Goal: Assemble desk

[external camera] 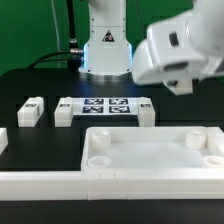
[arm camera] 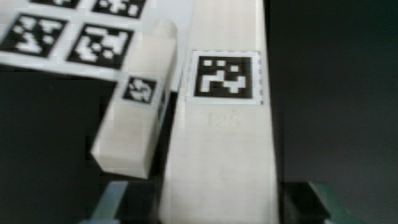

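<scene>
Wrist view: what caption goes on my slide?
Gripper holds a tagged white leg; second leg and marker board lie beyond.

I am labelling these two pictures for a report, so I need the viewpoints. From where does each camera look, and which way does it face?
Exterior view: sits off the arm, low before the table, facing across the desk slab and marker board toward the robot base; the gripper shows blurred.
Wrist view: sits on the wrist, looking along the gripper at a tagged leg between its fingers.
Shared: the marker board.
</scene>
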Robot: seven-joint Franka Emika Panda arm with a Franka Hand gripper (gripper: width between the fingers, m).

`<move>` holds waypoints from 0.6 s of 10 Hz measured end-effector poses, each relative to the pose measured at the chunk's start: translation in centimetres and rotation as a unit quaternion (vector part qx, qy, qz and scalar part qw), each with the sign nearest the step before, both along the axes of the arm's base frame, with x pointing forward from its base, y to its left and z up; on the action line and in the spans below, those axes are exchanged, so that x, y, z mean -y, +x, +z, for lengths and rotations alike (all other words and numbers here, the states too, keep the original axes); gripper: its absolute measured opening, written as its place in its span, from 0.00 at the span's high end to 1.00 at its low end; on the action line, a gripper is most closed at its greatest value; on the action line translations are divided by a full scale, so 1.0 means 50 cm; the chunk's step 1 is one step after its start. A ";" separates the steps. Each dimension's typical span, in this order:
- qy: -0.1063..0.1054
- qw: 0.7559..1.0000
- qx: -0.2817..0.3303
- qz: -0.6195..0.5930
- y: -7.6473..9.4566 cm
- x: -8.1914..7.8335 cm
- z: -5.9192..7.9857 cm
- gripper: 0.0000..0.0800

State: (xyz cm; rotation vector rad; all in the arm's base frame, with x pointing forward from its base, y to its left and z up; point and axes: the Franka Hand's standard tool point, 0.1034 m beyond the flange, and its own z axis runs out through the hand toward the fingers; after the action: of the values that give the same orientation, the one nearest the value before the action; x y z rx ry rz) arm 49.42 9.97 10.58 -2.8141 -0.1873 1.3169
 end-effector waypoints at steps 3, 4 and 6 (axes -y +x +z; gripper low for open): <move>0.009 0.994 0.112 -0.007 0.028 -0.012 -0.026 0.63; 0.017 0.987 0.158 -0.004 0.045 -0.023 -0.044 0.63; 0.038 0.975 0.215 0.031 0.119 -0.011 0.068 0.63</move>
State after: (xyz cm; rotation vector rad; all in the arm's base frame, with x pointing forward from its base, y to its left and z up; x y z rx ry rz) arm 55.39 10.51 14.00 -3.0045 -0.3299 0.6716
